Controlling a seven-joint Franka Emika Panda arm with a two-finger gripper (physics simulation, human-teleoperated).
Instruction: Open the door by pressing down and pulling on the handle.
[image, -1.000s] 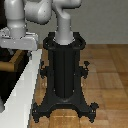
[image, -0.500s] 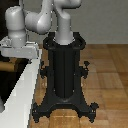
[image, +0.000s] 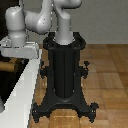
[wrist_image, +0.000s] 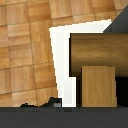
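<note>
The arm (image: 30, 20) has swung down over the white frame (wrist_image: 61, 55), bringing the handle (wrist_image: 99, 86) right under the claw, whose opening I cannot tell.

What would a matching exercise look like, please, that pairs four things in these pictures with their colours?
Things:
1. robot pedestal
2. frame
3. floor
4. handle

Colours:
A. white
B. brass-brown
C. black
D. pale parquet blocks

Pairs: 1-C, 2-A, 3-D, 4-B
</note>
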